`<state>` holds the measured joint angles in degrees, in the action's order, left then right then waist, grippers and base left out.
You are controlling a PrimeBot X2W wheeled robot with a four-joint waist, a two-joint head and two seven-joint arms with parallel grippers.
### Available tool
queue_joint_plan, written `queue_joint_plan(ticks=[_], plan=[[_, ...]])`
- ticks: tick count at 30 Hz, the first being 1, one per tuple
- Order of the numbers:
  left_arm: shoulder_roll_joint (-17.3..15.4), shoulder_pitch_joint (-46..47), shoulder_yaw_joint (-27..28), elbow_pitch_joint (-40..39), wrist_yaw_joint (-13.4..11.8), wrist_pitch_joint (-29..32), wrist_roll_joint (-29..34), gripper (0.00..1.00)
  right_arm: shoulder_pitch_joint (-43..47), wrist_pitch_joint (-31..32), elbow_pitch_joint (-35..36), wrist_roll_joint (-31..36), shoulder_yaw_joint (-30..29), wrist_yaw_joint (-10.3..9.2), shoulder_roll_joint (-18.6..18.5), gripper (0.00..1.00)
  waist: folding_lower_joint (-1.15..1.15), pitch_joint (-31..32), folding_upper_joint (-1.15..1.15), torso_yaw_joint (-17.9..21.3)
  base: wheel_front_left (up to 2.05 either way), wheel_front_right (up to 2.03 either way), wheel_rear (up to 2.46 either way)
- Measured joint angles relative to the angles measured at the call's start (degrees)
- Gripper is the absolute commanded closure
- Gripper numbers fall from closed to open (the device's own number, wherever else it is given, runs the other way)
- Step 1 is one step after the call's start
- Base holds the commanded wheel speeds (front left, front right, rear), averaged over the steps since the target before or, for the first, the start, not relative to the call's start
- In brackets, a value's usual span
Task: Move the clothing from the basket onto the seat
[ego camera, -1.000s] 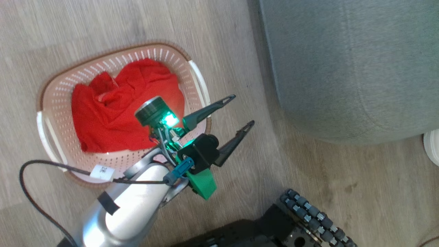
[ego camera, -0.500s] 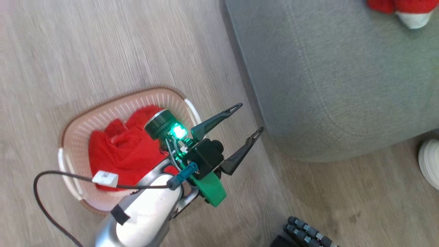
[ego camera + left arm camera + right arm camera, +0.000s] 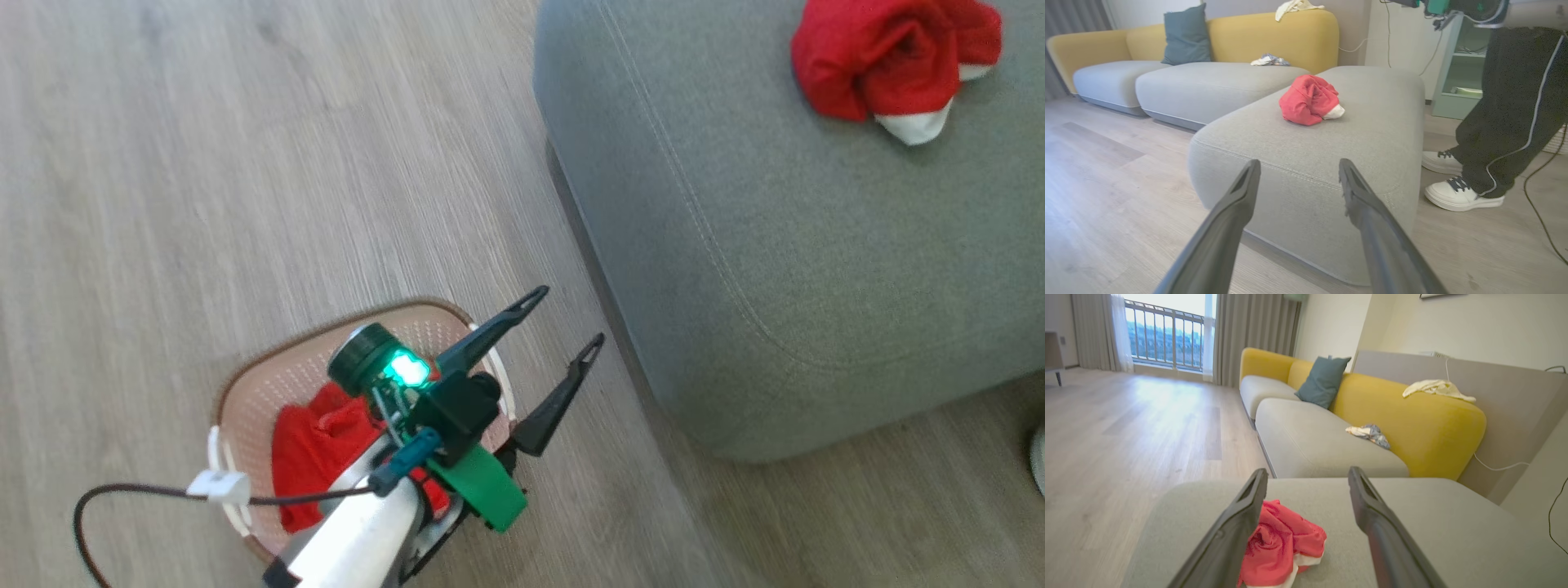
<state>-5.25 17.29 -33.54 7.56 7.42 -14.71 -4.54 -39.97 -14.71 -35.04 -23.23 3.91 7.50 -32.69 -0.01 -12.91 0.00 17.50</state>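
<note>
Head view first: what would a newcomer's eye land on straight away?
A bright red garment lies bunched on the grey seat, upper right. A second red garment sits in the basket on the floor, lower left, with the left end effector open by its right rim.

Setting: a domestic living room; a sofa [image 3: 1306,437] with grey cushions and yellow backrests stands against the wall; the grey seat [image 3: 1310,163] matches its upholstery; a teal cushion [image 3: 1323,381] leans on the backrest; wood-look floor [image 3: 1126,428]; full-length curtains [image 3: 1253,339] flank a window [image 3: 1167,335] with a balcony railing; loose cloths [image 3: 1370,433] lie on the sofa.
</note>
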Motion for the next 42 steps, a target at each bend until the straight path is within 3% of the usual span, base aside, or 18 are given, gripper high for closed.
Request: queue_joint_plan(ticks=[11, 20, 29, 42], plan=[[1.52, -5.44, 9.75, -2.89, -0.55, 0.0, -1.01, 0.0, 16.03, 0.0, 19.42, 3.04, -5.05, 0.0, 7.43, 0.0, 0.0, 5.36, 0.0, -4.58, 0.0, 0.0, 0.0], [1.98, -8.13, 13.89, -3.47, -0.58, 0.0, -1.75, 0.0, 24.65, 0.0, 30.36, 4.92, -4.05, 0.0, 12.09, 0.0, 0.0, 7.21, 0.0, -10.03, 0.0, 0.0, 0.0], [2.21, -8.15, 17.12, -4.44, -4.21, 0.0, -4.56, 0.0, 28.83, 0.0, 31.52, 5.91, -1.42, 0.0, 14.96, 0.0, 0.0, 7.42, 0.0, -16.24, 0.0, 0.0, 0.0], [2.33, -11.51, 21.28, -1.18, -12.56, 0.0, -6.17, 0.0, 33.84, 0.0, 26.7, 7.75, -0.18, 0.0, 20.7, 0.0, 0.01, 9.09, 0.0, -21.81, 0.0, 0.0, 0.0]])
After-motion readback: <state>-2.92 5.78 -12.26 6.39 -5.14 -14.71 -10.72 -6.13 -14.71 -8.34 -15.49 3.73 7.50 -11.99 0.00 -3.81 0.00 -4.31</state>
